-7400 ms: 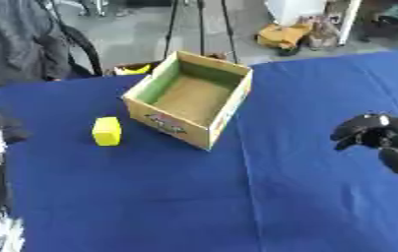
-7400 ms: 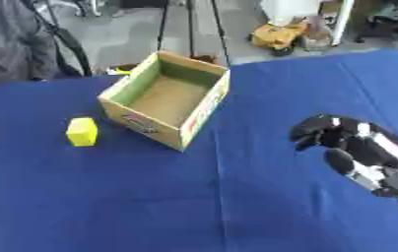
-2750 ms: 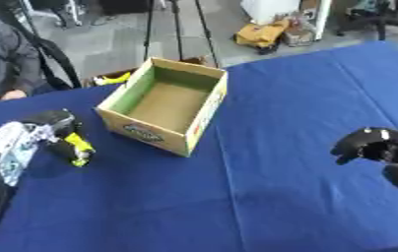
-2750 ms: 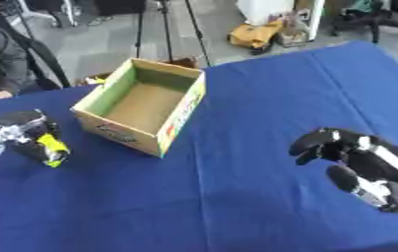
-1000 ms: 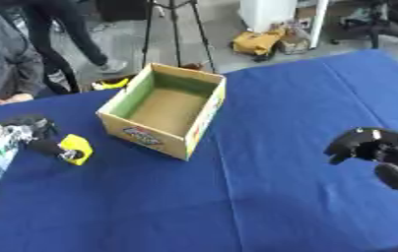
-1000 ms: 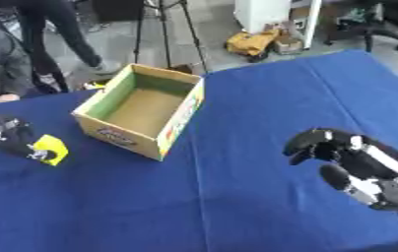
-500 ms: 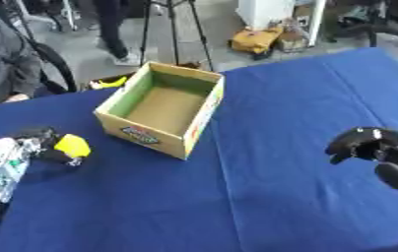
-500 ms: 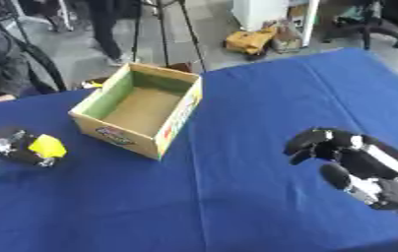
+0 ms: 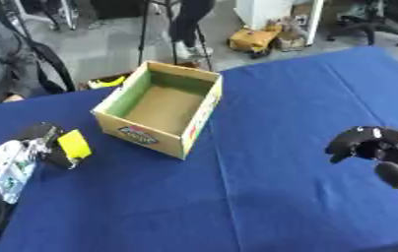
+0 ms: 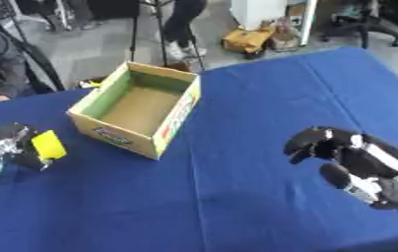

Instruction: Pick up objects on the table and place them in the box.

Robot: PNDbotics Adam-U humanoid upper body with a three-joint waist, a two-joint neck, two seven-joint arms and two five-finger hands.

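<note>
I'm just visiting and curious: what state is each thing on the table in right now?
Yellow block: held in the left hand, beside the box.
Left hand: shut on the yellow block.
Cardboard box: open-topped, empty.
Right hand: fingers curled, holding nothing.

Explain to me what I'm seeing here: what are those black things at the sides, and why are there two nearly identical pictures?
Both pictures come from the two eyes of a camera in a robot's head, looking down at a blue table. The black things are its hands. The left hand, at the picture's left, holds a small yellow block in its fingers. The right hand hangs over the table with fingers curled, holding nothing. An open cardboard box with a green inside sits on the cloth; nothing shows inside it. The block is meant to go there.
</note>
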